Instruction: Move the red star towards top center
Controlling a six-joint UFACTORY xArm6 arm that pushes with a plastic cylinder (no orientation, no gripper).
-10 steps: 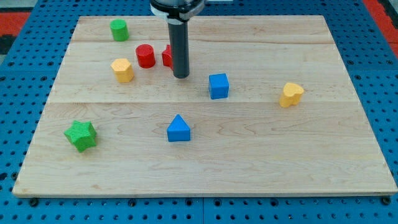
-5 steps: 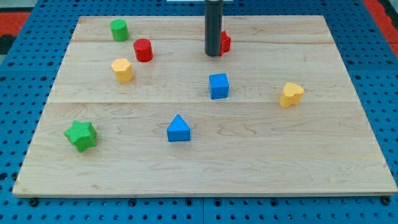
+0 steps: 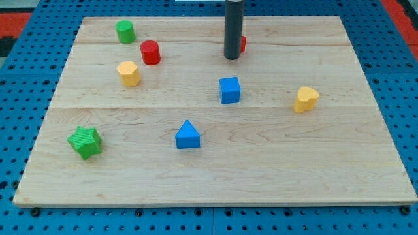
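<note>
The red star point(image 3: 242, 44) lies near the board's top centre, mostly hidden behind my rod; only a sliver of red shows on the rod's right side. My tip point(image 3: 232, 57) rests on the board just left of and below the star, touching or nearly touching it. The blue cube point(image 3: 229, 90) sits a short way below my tip.
A red cylinder point(image 3: 150, 52), a yellow block point(image 3: 128, 73) and a green cylinder point(image 3: 125, 31) stand at upper left. A green star point(image 3: 85, 141) is at lower left, a blue triangle point(image 3: 187, 134) at lower centre, a yellow heart point(image 3: 305, 99) at right.
My rod swept right and up from beside the red cylinder, pushing the red star to the top centre. In the last half second it shifted slightly further right, covering more of the star.
</note>
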